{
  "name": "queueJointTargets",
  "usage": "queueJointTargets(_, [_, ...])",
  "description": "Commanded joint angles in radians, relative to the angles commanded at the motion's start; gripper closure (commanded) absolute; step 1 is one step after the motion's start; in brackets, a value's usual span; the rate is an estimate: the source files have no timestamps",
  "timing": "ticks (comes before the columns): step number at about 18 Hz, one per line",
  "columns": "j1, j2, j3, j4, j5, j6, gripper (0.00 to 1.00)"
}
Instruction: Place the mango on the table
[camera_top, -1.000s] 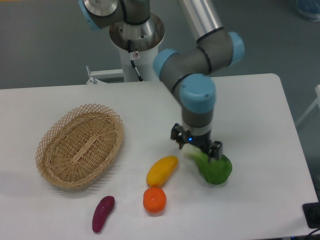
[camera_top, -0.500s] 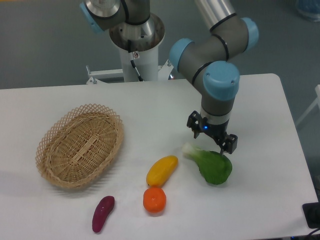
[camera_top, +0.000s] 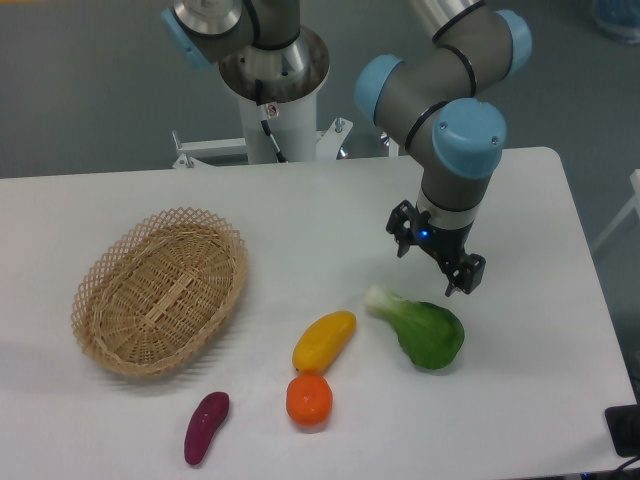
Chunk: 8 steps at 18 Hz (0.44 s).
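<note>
My end effector (camera_top: 437, 258) hangs released and holding nothing at right of centre, just above the green vegetable (camera_top: 424, 331). The mango (camera_top: 324, 340) lies flat on the white worktop (camera_top: 300, 215) at lower centre, touching or almost touching the orange (camera_top: 309, 399) below it and well apart from the basket (camera_top: 160, 289) at left. Judging by that, the placing looks done, with nothing left for me but to stay away.

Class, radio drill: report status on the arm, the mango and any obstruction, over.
Gripper open, empty, above the green vegetable. Mango lying on the table, outside the basket. Orange close beside the mango; nothing over it.
</note>
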Motion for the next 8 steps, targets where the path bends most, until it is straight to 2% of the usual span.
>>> queueJointTargets(8, [-0.002, 0.0, -0.006, 0.002, 0.0, 0.0, 0.0])
